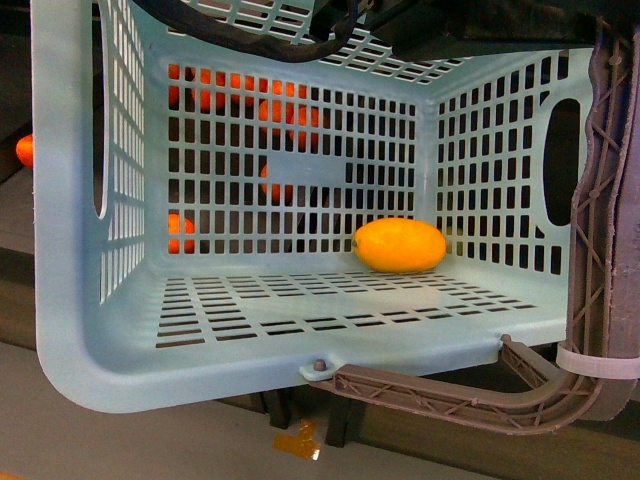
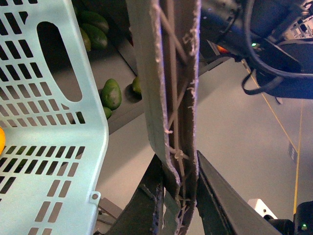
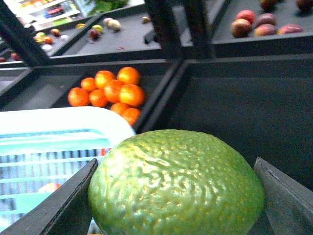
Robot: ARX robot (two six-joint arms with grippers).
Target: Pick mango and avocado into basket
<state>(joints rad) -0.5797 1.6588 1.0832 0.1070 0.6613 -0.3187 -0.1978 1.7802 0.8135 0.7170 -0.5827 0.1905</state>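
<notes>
The light teal basket (image 1: 90, 300) fills the front view, tilted so I look into it. The yellow-orange mango (image 1: 400, 246) lies on its slotted floor against the back wall. My left gripper (image 2: 178, 196) is shut on the basket's grey-brown handle (image 2: 168, 88); the basket wall (image 2: 44, 147) hangs beside it. My right gripper (image 3: 171, 196) is shut on the green, pebbly avocado (image 3: 176, 183), held beside the basket's rim (image 3: 63, 117). Neither gripper shows in the front view.
Oranges (image 1: 270, 105) lie behind the basket's lattice and show in a dark shelf bin (image 3: 110, 93). More avocados (image 2: 111, 93) lie on a dark shelf. Reddish fruit (image 3: 254, 24) sits in a farther bin. Dark shelf posts (image 3: 166, 24) stand between bins.
</notes>
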